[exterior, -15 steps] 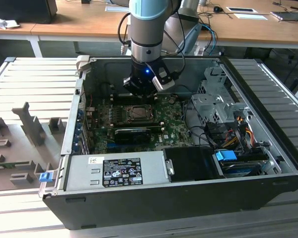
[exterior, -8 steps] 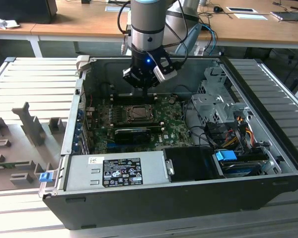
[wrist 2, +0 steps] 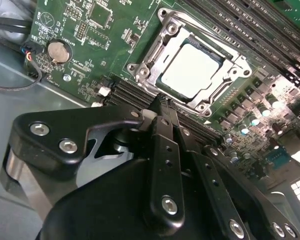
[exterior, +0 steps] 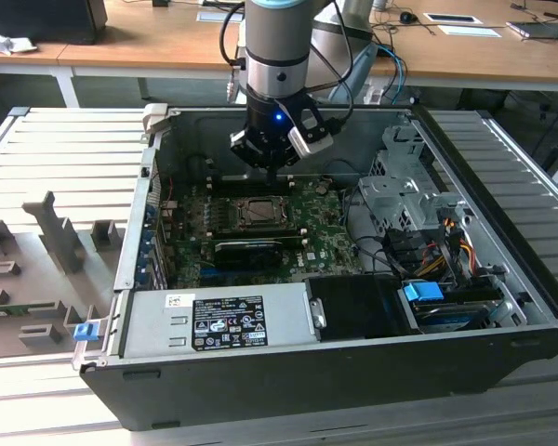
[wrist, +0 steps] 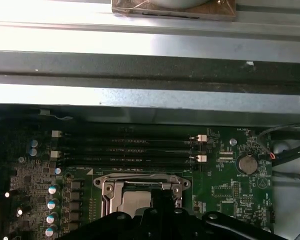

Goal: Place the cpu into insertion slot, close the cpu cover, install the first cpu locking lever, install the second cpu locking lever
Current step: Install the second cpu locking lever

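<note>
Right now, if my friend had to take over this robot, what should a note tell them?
Gripper: above the motherboard, just beside the insertion slot; fingers look shut, holding nothing.
Cpu: already lying in the slot.
Cpu cover: silver frame lying flat around the chip, so it looks closed.
Done: cpu placed, cover apparently down.
Left: both locking levers; I cannot tell whether either is latched, so check them.

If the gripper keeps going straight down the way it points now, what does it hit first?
Probably the near edge of the cpu cover, closed over the cpu, or the memory slots beside it; depth is unclear. The gripper looks closed.
</note>
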Robot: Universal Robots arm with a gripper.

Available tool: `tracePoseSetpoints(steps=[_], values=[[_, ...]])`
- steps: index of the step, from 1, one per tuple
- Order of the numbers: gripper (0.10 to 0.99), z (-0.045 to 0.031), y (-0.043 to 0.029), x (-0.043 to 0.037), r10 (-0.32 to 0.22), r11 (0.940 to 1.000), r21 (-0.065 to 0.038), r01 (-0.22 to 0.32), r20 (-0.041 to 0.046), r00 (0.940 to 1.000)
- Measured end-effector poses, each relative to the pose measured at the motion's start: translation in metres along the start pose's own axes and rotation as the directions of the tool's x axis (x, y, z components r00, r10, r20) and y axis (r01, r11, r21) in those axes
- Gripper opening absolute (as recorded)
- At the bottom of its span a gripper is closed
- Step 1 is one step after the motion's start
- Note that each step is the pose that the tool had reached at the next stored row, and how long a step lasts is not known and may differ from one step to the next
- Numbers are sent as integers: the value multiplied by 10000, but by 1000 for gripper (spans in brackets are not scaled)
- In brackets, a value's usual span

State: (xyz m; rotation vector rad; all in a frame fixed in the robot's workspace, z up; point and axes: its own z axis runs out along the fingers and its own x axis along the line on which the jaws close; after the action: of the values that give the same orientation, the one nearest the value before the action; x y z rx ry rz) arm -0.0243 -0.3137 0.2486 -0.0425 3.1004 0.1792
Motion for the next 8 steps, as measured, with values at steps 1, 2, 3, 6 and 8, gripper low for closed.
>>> tracePoseSetpoints(steps=[1, 2, 3, 6, 8], values=[[106, 0, -4, 0, 1, 10000, 1, -1, 1, 10000], [106, 0, -9, 0, 0, 10000, 1, 0, 0, 10000], [106, -1, -13, 0, 0, 10000, 3, 0, 0, 10000], [106, -3, -28, 1, 0, 10000, 10, 0, 0, 10000], [106, -6, -58, 1, -1, 10000, 26, 1, -1, 10000]])
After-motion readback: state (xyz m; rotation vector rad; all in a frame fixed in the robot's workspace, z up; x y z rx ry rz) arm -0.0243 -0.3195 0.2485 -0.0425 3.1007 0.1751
